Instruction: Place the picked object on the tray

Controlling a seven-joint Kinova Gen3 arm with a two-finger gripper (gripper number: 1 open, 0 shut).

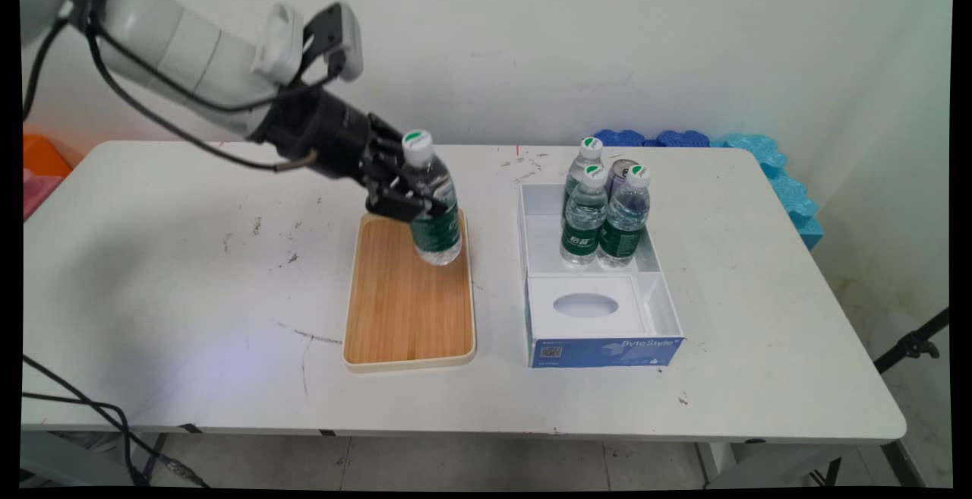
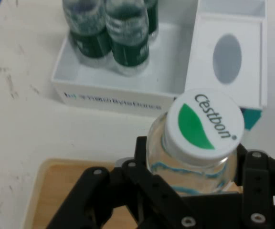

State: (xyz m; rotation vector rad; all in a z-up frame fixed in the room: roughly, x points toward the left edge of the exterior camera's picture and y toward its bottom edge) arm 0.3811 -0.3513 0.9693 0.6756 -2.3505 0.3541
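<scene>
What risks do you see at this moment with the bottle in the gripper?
The gripper holds the water bottle tilted over the wooden tray; released like this, it may topple. The grip sits high, near the cap, so the bottle could swing or slip. The white box nearby holds more bottles that it might hit.

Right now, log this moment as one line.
gripper: shut on bottle | bottle: tilted, over wooden tray | box: three bottles, upright
</scene>
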